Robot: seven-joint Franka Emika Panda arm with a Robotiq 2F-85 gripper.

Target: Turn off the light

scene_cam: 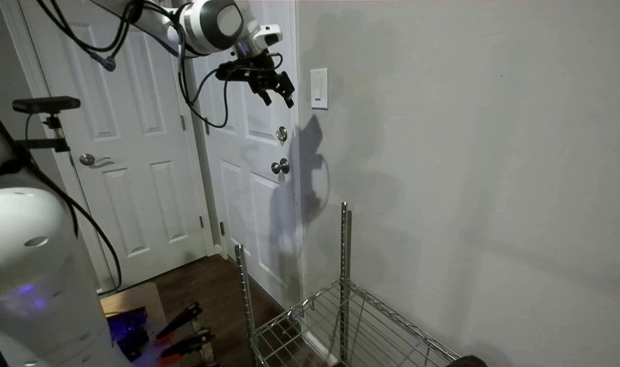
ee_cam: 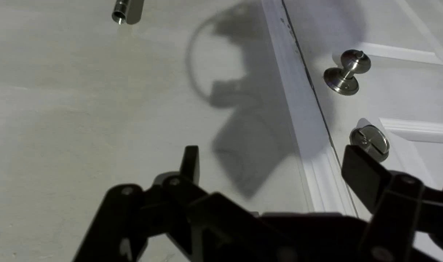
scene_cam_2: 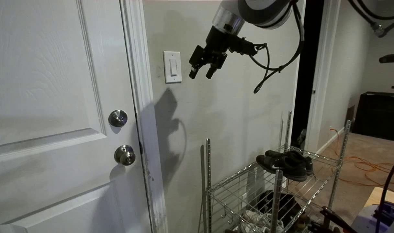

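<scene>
Currently the light switch [scene_cam_2: 172, 67] sits on the grey wall [scene_cam: 467, 153], just right of the door frame [scene_cam_2: 141, 64] in both exterior views; nothing touches it. Failure modes, judged: the fingers [scene_cam_2: 212, 72] slant down toward the wall, so a straight push could skid below the paddle [scene_cam_2: 173, 68] or stall on the fixed cover plate [scene_cam_2: 166, 69]; spread as they are, they might straddle the paddle without pressing it. I cannot make out the switch in the wrist view, so depth would be hard to gauge. Orientation: switch upright, long axis vertical, face pointing out into the room. Which paddle end means off: unclear. The gripper [scene_cam_2: 201, 77] hangs near the switch but apart, to its right in an exterior view; jaws parted, nothing held. Farther left, on the door [scene_cam_2: 51, 81]: deadbolt [scene_cam_2: 118, 118] and, under it, round knob [scene_cam_2: 125, 155]. Lower right in an exterior view: wire rack [scene_cam_2: 276, 200] with black shoes [scene_cam_2: 286, 164].
</scene>
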